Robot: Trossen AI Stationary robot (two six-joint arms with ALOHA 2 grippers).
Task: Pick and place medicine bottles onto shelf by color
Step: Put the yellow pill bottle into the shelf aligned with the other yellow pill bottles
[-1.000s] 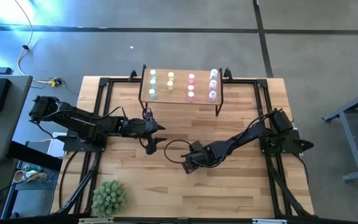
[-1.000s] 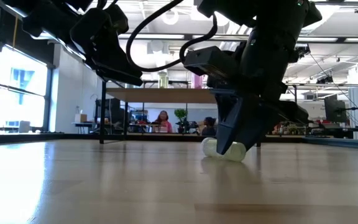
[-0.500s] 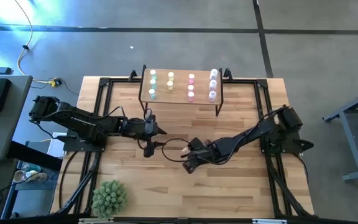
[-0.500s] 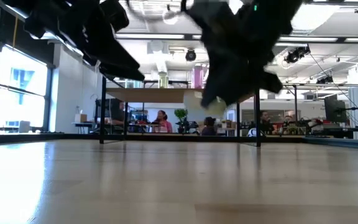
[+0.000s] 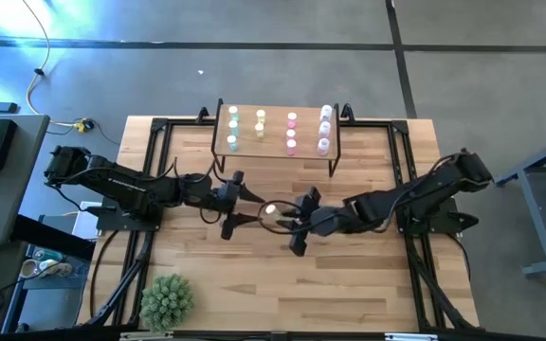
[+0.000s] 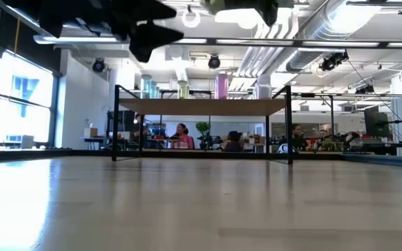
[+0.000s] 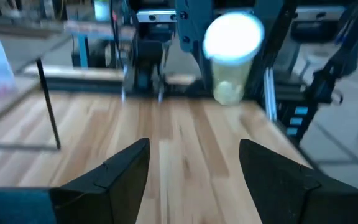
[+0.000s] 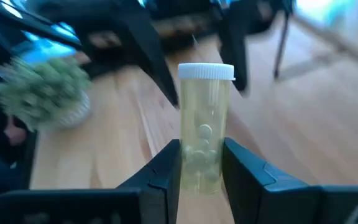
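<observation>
A pale yellow-green medicine bottle (image 8: 205,124) with a white cap hangs above mid-table, and my right gripper (image 5: 286,214) is shut on it. In the left wrist view the same bottle (image 7: 231,68) shows cap-first. My left gripper (image 5: 246,201) stands open just to the bottle's left, level, pointing at it with nothing between its fingers. At the far edge the shelf (image 5: 275,152) stands on thin black legs. Its board carries upright bottles in columns: green (image 5: 233,127), yellow (image 5: 261,124), pink (image 5: 292,131) and whitish (image 5: 325,128). My right gripper pinches the bottle's lower body (image 8: 199,167), near its base, between its two fingers (image 8: 166,171). The fingers come from the table's right side, slanting a little down, and lie along the bottle. The capped end (image 8: 206,71) sticks out past the fingertips. The bottle is lifted clear of the table.
A spiky green plant ball (image 5: 167,301) sits at the near left corner. Black frame rails (image 5: 159,142) run along the table's left and right sides. In the low view, people sit in the room beyond the shelf (image 6: 201,106).
My right gripper has risen from the tabletop and gone toward the far edge, rolling its wrist. The bottle, which lay on its side on the table, is now lifted clear. My left gripper has tipped up toward level and risen slightly, staying open.
</observation>
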